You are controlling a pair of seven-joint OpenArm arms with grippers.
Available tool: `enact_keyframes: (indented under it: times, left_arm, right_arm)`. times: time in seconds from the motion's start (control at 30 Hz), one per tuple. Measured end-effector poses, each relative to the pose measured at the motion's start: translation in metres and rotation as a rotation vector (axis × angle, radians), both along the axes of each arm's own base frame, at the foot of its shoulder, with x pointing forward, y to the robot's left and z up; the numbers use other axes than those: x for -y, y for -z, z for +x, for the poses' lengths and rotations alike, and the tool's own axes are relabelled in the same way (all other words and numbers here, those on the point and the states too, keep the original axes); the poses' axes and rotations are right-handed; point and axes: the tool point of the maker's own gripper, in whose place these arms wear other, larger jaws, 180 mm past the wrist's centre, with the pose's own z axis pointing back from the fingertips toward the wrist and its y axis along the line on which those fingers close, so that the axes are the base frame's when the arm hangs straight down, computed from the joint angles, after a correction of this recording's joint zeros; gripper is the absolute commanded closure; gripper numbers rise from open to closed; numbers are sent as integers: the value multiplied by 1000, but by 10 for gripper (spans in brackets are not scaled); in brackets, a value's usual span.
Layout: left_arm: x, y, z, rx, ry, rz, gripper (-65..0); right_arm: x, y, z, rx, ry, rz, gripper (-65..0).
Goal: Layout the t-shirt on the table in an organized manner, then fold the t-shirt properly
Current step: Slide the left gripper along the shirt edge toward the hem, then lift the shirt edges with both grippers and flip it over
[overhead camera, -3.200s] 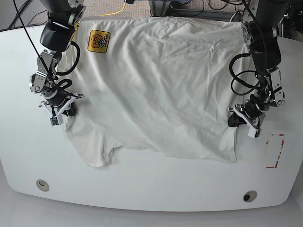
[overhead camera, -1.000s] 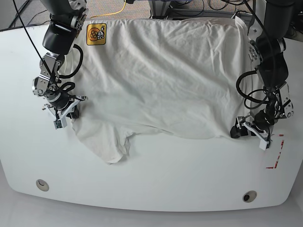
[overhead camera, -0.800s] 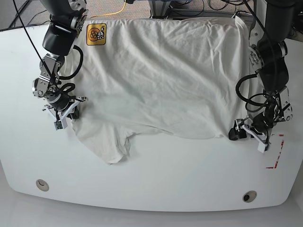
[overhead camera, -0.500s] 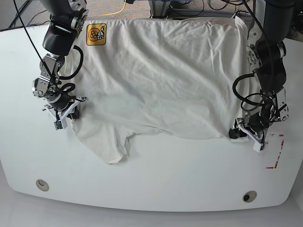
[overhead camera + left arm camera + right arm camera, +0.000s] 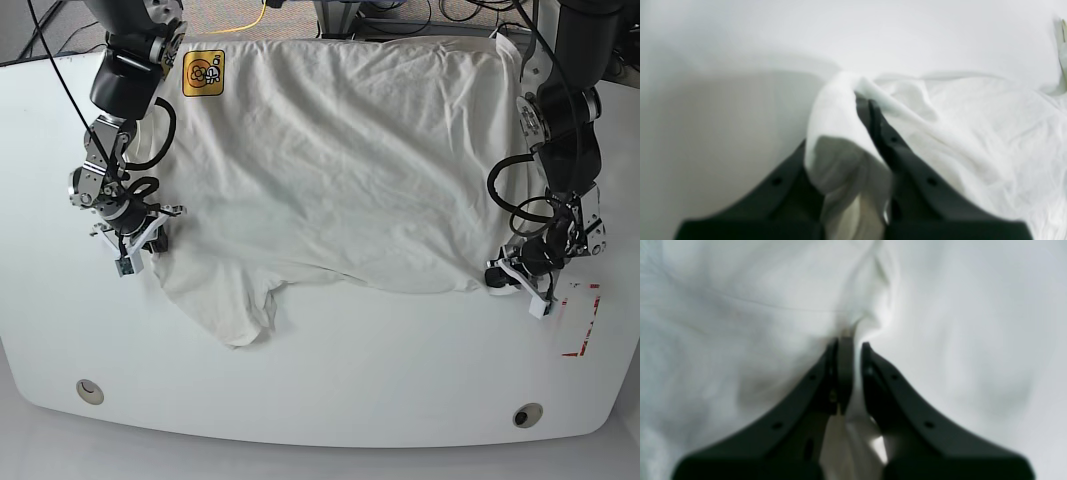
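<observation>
Base view shows the t-shirt (image 5: 340, 160) spread wrinkled over the far half of the table (image 5: 330, 390), its yellow-orange logo patch (image 5: 202, 73) at the far left. At the shirt's near right corner, the left gripper (image 5: 506, 279) is pinched closed on the hem; the left wrist view shows cloth (image 5: 840, 133) bunched between and over its dark fingers (image 5: 887, 146). At the left edge, the right gripper (image 5: 137, 238) is likewise clamped on fabric, a fold (image 5: 853, 326) caught at its fingertips (image 5: 844, 363).

T-shirt (image 5: 340, 160): spread across the table's (image 5: 330, 390) far half, reaching its far edge. One gripper at each side edge of the shirt.
</observation>
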Motion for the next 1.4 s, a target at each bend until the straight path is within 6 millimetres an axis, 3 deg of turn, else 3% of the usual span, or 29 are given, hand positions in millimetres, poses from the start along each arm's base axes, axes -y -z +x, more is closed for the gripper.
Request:
enact_keyframes:
  times: [0.13, 0.27, 0.47, 0.6, 0.87, 1.17, 1.27, 1.4]
  left_arm:
    - [-7, 0, -5, -24, 12, 8, 0]
    - [-27, -1, -14, -58, 4, 31, 0]
    - [-57, -9, -31, -130, 27, 155, 0]
    - [-61, -27, -34, -122, 83, 242, 0]
    - [-71, -126, -7, 72, 95, 446, 0]
    - [-50, -206, 13, 196, 103, 586, 0]
    - [-39, -254, 29, 281, 100, 635, 0]
    - [-29, -349, 43, 463, 59, 698, 0]
  right_arm:
    - [-1, 0, 0, -8, -3, -3, -2]
    - [5, -7, -5, -59, -23, -70, -2]
    - [7, -46, 3, -8, -42, -150, -2]
    - [7, -75, 11, 42, -50, -200, -2]
    - [15, -124, 27, 97, -34, -275, -2]
    - [22, -163, 57, 145, -47, -347, -2]
    - [19, -182, 76, 153, -73, -394, -2]
    - [21, -237, 103, 233, -76, -436, -2]
